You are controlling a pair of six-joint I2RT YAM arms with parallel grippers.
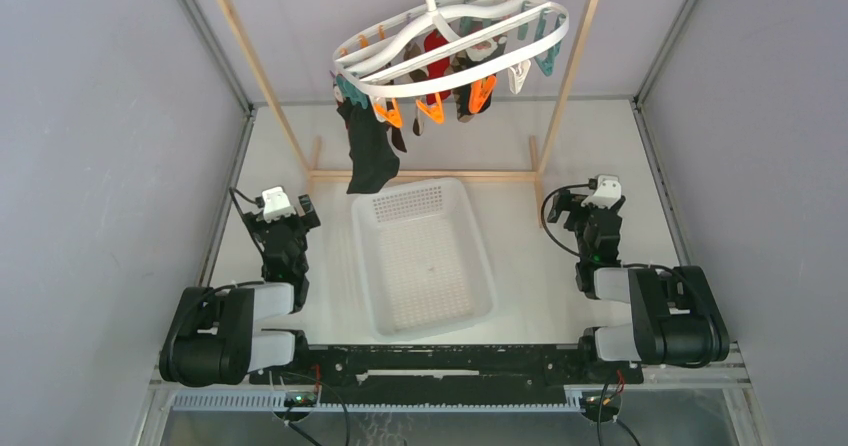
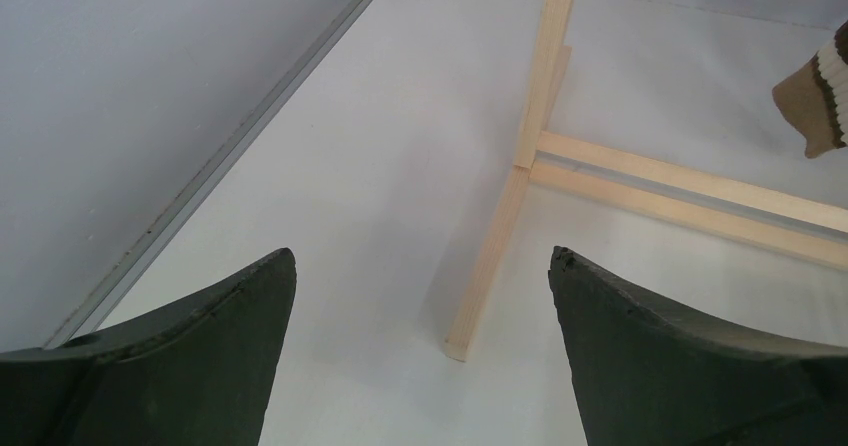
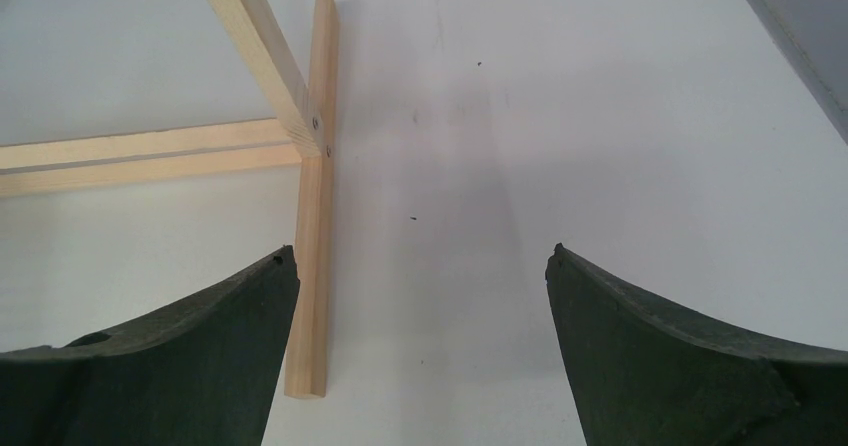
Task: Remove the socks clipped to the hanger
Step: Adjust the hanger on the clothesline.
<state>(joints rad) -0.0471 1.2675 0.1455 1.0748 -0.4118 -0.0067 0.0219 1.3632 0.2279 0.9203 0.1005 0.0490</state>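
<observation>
While both arms sat folded low at the near edge, the task looked unstarted. The table (image 1: 600, 166) carried everything. At its 12 o'clock end stood the rack (image 1: 262, 76), a wooden frame with a metal rod across the top. The hanger (image 1: 563, 26) hung from that rod by its centre hook, tilted, with orange and teal clips dangling under its rim.

At the middle of the table, toward 6 o'clock from the hanger, lay the basket (image 1: 430, 276), and no sock could be seen in it.

The socks (image 1: 435, 61) were all clipped under the hanger. A black sock (image 1: 370, 151) hung lowest, at the hanger's 7 o'clock side, its toe near the basket's far left corner. A red sock (image 1: 437, 48) showed near the middle. The left wrist view caught the tip of a brown striped sock (image 2: 820, 96) at its 2 o'clock edge. The exact count could not be told, since the socks overlapped.

The left end effector (image 1: 285, 214) rested at 9 o'clock of the basket, fingers spread wide and holding nothing. The right end effector (image 1: 592, 204) rested at 3 o'clock, likewise spread and holding nothing. Each pointed toward a foot of the rack and stood well apart from the socks.

By my judgement every sock was left to unclip.
</observation>
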